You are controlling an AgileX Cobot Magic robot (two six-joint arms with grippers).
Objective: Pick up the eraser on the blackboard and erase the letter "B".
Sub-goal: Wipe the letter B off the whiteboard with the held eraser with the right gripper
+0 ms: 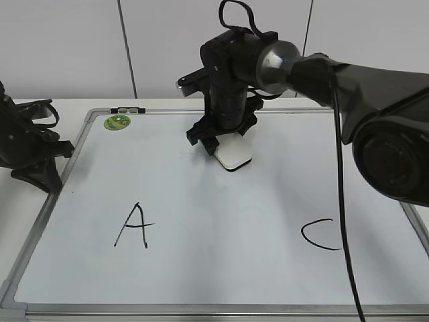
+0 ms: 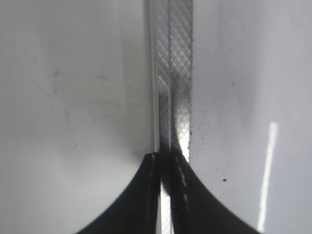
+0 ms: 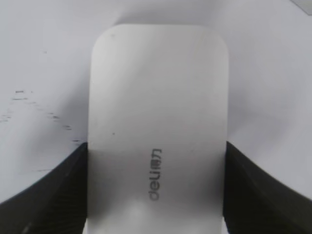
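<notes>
The white eraser (image 1: 234, 155) lies at the back middle of the blackboard (image 1: 221, 268), its dark underside showing at the edge. My right gripper (image 1: 222, 138) reaches across from the right and is shut on it. In the right wrist view the eraser (image 3: 158, 97) fills the space between both fingers of the right gripper (image 3: 156, 163), grey lettering up. No letter "B" shows anywhere; the board between the black "A" (image 1: 134, 225) and the black "C" (image 1: 320, 235) is blank. My left gripper (image 1: 48, 176) is shut and empty at the board's left frame (image 2: 173, 73).
A round green sticker (image 1: 116, 121) sits at the board's back left corner. Faint marker traces (image 3: 29, 105) show on the board beside the eraser. A black cable (image 1: 343, 221) hangs from the right arm over the "C" side. A white wall stands behind.
</notes>
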